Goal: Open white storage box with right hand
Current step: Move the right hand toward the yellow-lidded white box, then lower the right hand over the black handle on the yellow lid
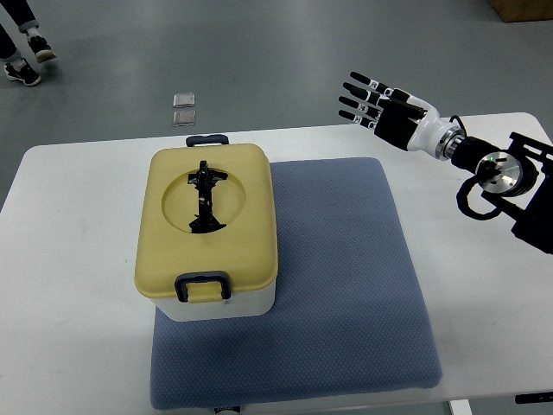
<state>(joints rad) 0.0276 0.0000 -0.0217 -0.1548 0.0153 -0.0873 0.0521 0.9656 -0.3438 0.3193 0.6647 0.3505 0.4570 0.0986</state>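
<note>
white plastic storage box (226,304), yellow lid (207,220) closed, contents hidden | on blue mat (346,285), table's left half | right hand (380,105) fingers spread, empty, over far-right edge

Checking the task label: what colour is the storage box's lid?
Pale yellow lid, white base below, in the top view.

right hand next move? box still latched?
Probably bring the right hand left and down toward the storage box. The hand hovers open, well clear of it beyond the table's far edge, while the yellow lid sits closed with the near clasp down.
</note>
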